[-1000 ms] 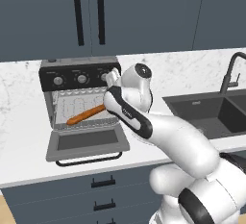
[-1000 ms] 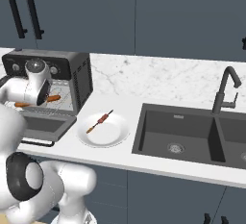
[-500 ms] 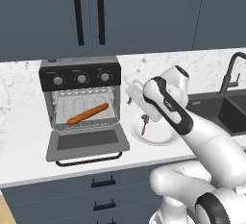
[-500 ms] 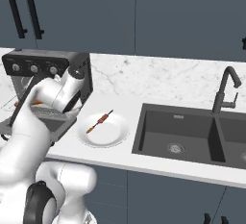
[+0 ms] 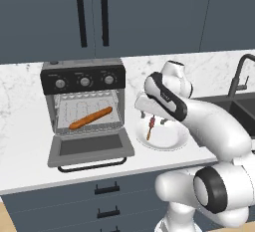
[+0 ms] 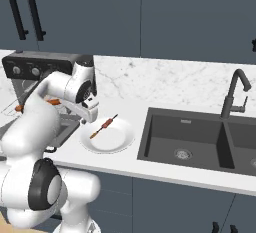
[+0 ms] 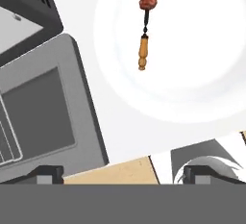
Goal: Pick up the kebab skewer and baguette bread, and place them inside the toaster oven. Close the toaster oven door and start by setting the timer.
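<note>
Swinging away from the toaster oven toward the white plate, unlike a second ago when hovering at the oven mouth over the rack. Gripper now hanging above the plate's near edge, fingers spread wide, holding nothing. Baguette bread lying diagonally on the wire rack inside the oven, so first item looking done. Kebab skewer resting on the plate, untouched, wooden handle end pointing toward the camera in the hand view. Toaster oven door hanging open, flat on the counter. Likely moving on to the skewer pickup; door closing and timer knob remaining after that. Needing to lower and centre over the thin stick.
</note>
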